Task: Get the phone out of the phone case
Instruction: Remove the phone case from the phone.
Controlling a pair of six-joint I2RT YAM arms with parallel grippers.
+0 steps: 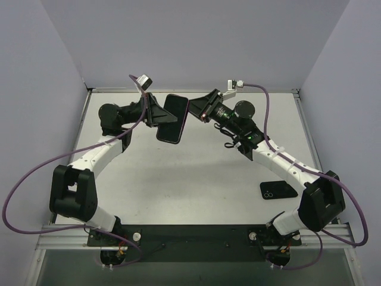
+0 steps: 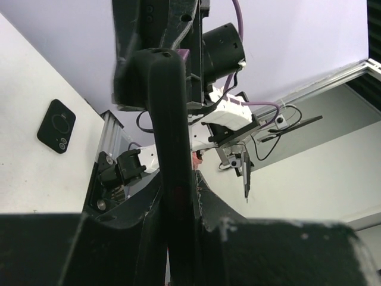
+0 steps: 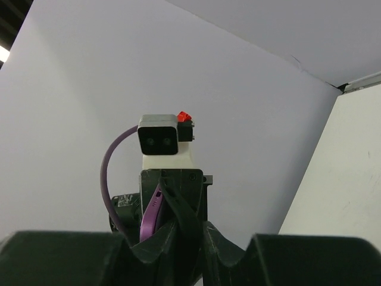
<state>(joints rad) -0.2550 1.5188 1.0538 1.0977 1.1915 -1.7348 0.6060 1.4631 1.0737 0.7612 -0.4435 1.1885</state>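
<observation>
A phone in a black case [image 1: 172, 119] is held on edge in the air above the middle of the table, between my two grippers. My left gripper [image 1: 159, 114] is shut on its left side. In the left wrist view the black edge [image 2: 172, 131] runs up from between my fingers [image 2: 177, 202]. My right gripper [image 1: 196, 108] is shut on the upper right corner. In the right wrist view [image 3: 184, 238] the black case rim [image 3: 181, 208] bends away from the phone's purple edge [image 3: 149, 217].
A second flat black item with a camera ring [image 1: 278, 190] lies on the table at the right, near the right arm's base; it also shows in the left wrist view [image 2: 56, 126]. Purple cables loop off both arms. Walls stand close on three sides.
</observation>
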